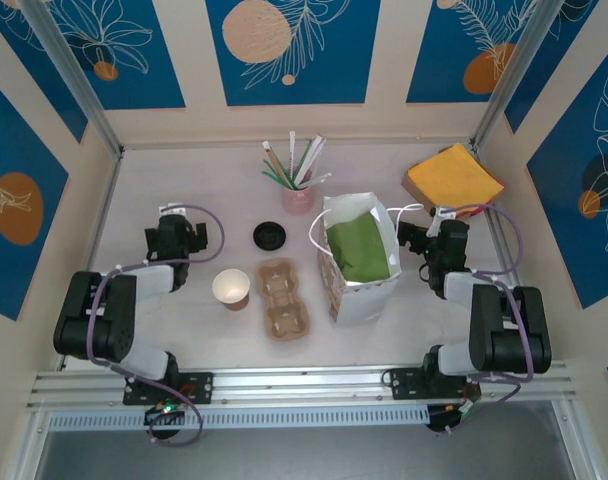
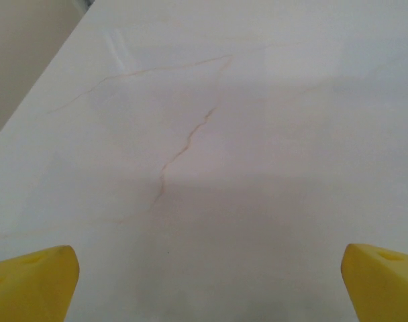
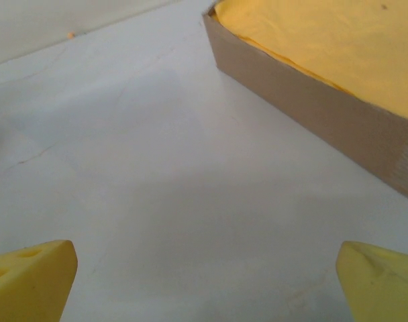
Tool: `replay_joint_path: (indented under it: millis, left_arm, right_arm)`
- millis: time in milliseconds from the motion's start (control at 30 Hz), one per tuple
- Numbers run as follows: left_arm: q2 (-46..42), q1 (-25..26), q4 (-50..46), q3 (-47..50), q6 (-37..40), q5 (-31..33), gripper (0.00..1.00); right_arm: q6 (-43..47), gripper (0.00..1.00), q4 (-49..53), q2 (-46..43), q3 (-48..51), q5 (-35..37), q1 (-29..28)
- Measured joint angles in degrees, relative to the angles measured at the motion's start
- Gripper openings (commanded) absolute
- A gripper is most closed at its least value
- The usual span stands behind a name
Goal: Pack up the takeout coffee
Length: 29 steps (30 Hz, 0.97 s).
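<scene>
The takeout coffee is in view: a lidless brown paper cup [image 1: 231, 288] with a cream inside stands left of the cardboard cup tray [image 1: 282, 298]. A loose black lid [image 1: 269, 235] lies behind the tray. A white paper bag [image 1: 359, 258] with a green lining stands open to the right of the tray. My left gripper [image 1: 174, 232] hovers left of the lid, open [image 2: 207, 282], with bare table between its yellow fingertips [image 2: 36, 282]. Beside the bag's right side, my right gripper [image 1: 436, 240] is open [image 3: 207, 278] and holds nothing.
A pink cup of straws [image 1: 297, 185] stands at the back centre. A cardboard box of yellow napkins [image 1: 454, 178] sits at the back right, and its wall [image 3: 311, 100] lies just ahead of the right gripper. Enclosure walls ring the table.
</scene>
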<state>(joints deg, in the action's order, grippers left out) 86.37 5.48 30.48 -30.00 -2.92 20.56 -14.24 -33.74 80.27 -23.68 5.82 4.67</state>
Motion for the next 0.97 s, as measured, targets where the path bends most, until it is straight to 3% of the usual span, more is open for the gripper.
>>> replay_joint_path:
  millis: [200, 300, 967]
  left_arm:
    - [0.6, 0.0, 12.1, 6.1, 2.7, -6.7, 1.0]
    - [2.5, 0.0, 16.0, 8.1, 3.5, -8.9, 1.0]
    - [3.0, 0.0, 22.3, 8.5, 4.6, -11.1, 1.0]
  right_arm:
    - [3.8, 0.99, -11.3, 5.0, 2.2, -3.0, -1.7]
    - [5.2, 0.99, -12.2, 6.4, 2.5, -3.5, -2.6]
    - [7.4, 0.99, -11.9, 6.6, 0.9, -3.0, -4.2]
